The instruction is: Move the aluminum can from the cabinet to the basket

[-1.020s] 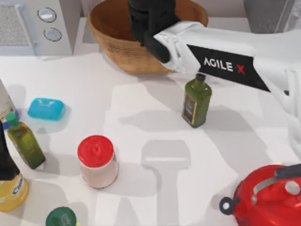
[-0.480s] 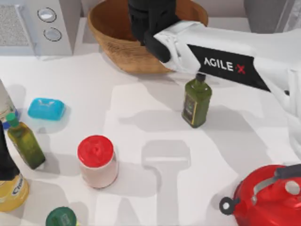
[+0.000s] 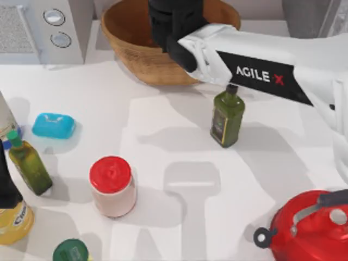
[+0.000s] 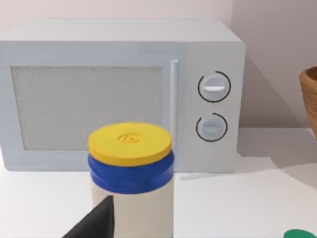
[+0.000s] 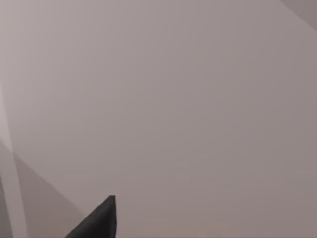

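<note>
The tan wicker basket (image 3: 126, 42) stands at the back of the table, middle-left. My right arm reaches across from the right, and its black gripper (image 3: 175, 24) hangs over the basket's inside. The aluminum can is hidden. The right wrist view faces a plain pale wall. A corner of the grey speckled cabinet (image 3: 305, 15) stands at the back right, behind the right arm. My left gripper (image 3: 5, 187) is parked at the table's left edge; its wrist view looks at a yellow-lidded jar (image 4: 131, 178).
A light-grey microwave (image 3: 43, 27) sits back left. A dark green oil bottle (image 3: 227, 118) stands just below the right arm. A red-lidded jar (image 3: 112, 186), a blue soap (image 3: 53, 125), a green bottle (image 3: 30, 163), a yellow bottle (image 3: 13, 220) and a red kettle (image 3: 310, 228) fill the front.
</note>
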`<move>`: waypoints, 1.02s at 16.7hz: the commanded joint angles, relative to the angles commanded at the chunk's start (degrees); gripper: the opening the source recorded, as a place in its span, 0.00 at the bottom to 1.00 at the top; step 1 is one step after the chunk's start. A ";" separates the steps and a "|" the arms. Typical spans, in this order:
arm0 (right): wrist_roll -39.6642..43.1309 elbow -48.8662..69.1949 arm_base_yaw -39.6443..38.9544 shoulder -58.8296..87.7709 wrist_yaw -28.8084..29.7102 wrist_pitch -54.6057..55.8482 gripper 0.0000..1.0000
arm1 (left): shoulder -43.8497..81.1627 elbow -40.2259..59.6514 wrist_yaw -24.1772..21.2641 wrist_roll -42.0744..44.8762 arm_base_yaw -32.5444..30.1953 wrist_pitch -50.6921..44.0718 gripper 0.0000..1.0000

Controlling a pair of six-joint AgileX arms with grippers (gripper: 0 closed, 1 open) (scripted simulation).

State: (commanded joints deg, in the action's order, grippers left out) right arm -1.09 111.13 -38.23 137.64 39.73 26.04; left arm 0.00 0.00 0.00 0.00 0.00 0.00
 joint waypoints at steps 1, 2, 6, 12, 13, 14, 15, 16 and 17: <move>0.00 0.00 0.00 0.00 0.00 0.00 1.00 | 0.00 0.00 0.00 0.00 0.00 0.00 1.00; 0.00 0.00 0.00 0.00 0.00 0.00 1.00 | 0.00 0.00 0.00 0.00 0.00 0.00 1.00; 0.00 0.00 0.00 0.00 0.00 0.00 1.00 | 0.00 0.00 0.00 0.00 0.00 0.00 1.00; 0.00 -0.01 -0.11 0.01 0.00 0.00 1.00 | 0.00 0.00 0.00 0.00 0.00 0.00 1.00; 0.00 -0.01 -0.11 0.01 0.00 0.00 1.00 | 0.00 0.00 0.00 0.00 0.00 0.00 1.00; 0.01 -0.45 0.01 -0.54 -0.15 -0.10 1.00 | 0.00 0.00 0.00 0.00 0.00 0.00 1.00; 0.03 -1.33 0.27 -1.66 -0.46 -0.31 1.00 | 0.00 0.00 0.00 0.00 0.00 0.00 1.00; 0.06 -2.66 0.68 -3.37 -0.93 -0.62 1.00 | 0.00 0.00 0.00 0.00 0.00 0.00 1.00; 0.10 -4.41 1.24 -5.60 -1.55 -1.03 1.00 | 0.00 0.00 0.00 0.00 0.00 0.00 1.00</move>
State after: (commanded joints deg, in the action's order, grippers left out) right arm -0.99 106.71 -36.99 132.04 38.18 25.01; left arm 0.00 0.00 0.00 0.00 0.00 0.00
